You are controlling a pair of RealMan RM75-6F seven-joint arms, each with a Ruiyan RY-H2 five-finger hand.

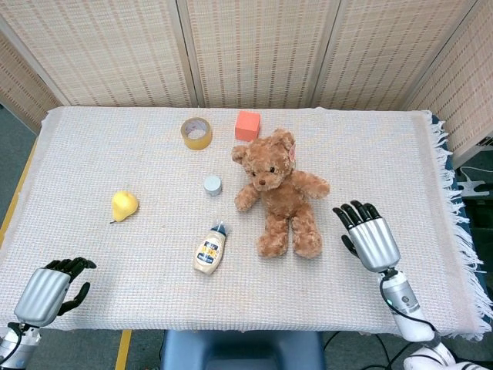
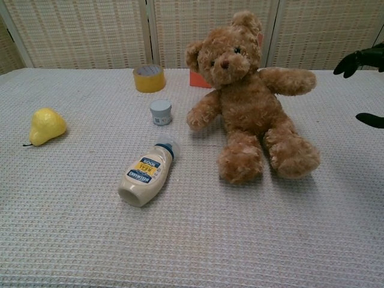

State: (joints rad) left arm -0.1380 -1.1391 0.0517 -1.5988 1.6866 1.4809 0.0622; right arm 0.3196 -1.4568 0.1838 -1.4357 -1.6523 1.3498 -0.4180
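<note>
Hovering just right of the teddy bear [image 1: 280, 192], which lies mid-surface, the right hand [image 1: 370, 237] holds nothing, fingers spread wide. At the near left edge, the left hand [image 1: 48, 290] curls empty. Only the chest view misses the left hand, catching the right hand's fingertips [image 2: 359, 60].

**What lies on my counter**

My counter [image 1: 370, 146] is covered by a pale woven cloth with a fringe at its 3 o'clock edge. Near the middle a brown teddy bear [image 1: 280, 190] lies on its back. At its 11 o'clock sits an orange block [image 1: 247, 125], with a roll of tape [image 1: 196, 132] at 9 o'clock of that. A small grey jar [image 1: 212, 185] stands just beside the bear's arm. A mayonnaise bottle [image 1: 210, 249] lies on its side at the bear's 8 o'clock, and a yellow pear [image 1: 123, 205] lies well apart at 9 o'clock.
</note>
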